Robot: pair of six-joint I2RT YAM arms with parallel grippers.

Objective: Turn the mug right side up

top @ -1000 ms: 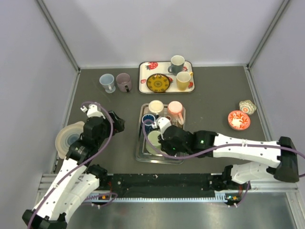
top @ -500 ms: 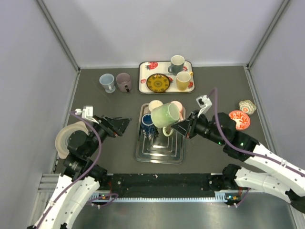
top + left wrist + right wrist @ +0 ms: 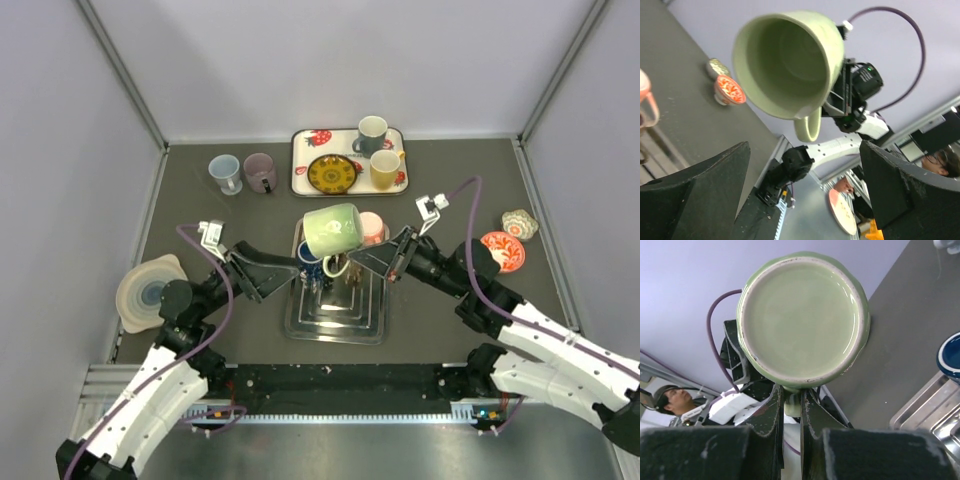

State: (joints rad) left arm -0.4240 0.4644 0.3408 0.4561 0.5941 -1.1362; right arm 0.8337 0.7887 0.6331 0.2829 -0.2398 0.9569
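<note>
- Left arm [image 3: 140,400], right arm [image 3: 560,345]: white links, black joints.
- Purple cable [image 3: 886,8] loops off each wrist.
- Tool fingers [image 3: 900,190]: matte black, grainy.
- Green light [image 3: 870,68] on right arm's black wrist.

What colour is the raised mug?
The mug is pale green, inside and out; the left wrist view shows it best.

Left arm [image 3: 150,385] reaches from lower left toward center, left pincer [image 3: 283,276] spread wide, holding nothing. Right arm [image 3: 545,340] stretches in from lower right, right pincer [image 3: 355,263] clamped on the handle of the green mug [image 3: 332,229]
</note>
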